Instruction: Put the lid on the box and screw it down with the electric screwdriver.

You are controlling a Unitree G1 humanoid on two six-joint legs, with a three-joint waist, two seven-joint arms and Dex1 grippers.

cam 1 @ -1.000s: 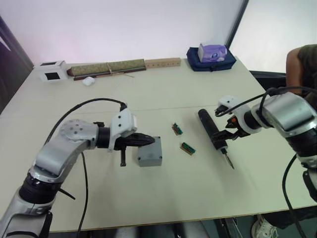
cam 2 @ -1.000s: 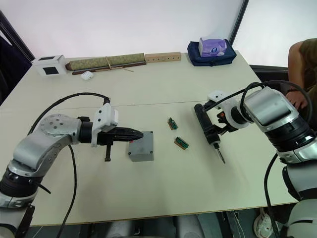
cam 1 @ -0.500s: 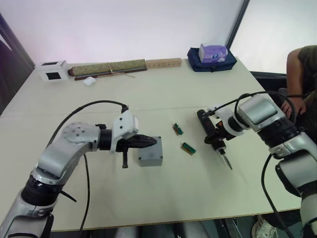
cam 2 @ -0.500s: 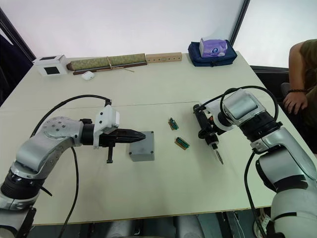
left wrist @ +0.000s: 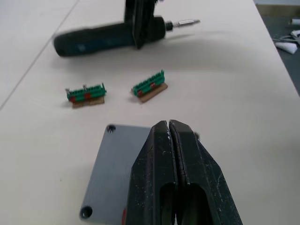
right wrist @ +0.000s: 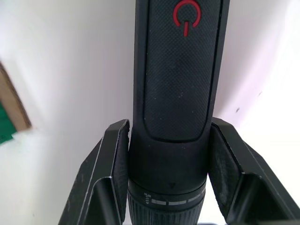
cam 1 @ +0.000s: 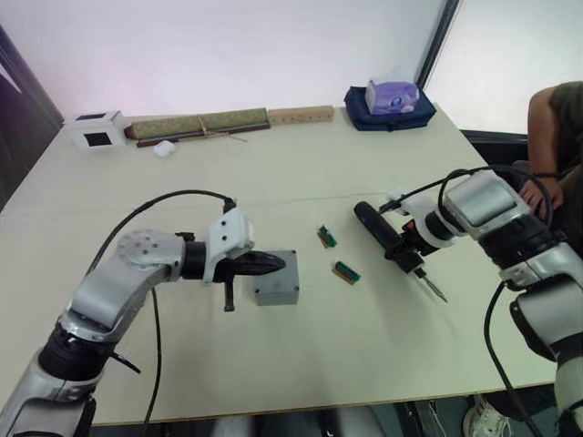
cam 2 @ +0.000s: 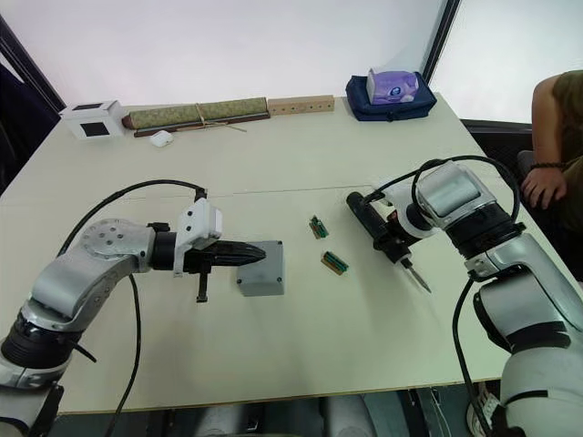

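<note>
Right gripper [cam 2: 393, 238] clamps the screwdriver [cam 2: 375, 226] near its bit end; it could pivot or slip. Left gripper [left wrist: 169, 129], closed and empty, hovers over the lid [cam 1: 276, 279] at box's 9 o'clock.

green connectors [cam 1: 335, 254] | tissue pack [cam 1: 390, 96] | white carton [cam 1: 96, 130]

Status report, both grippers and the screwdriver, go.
Left gripper shut, over the lid on the box. Right gripper shut on the electric screwdriver, bit off the table. Two green connectors lie between.
</note>
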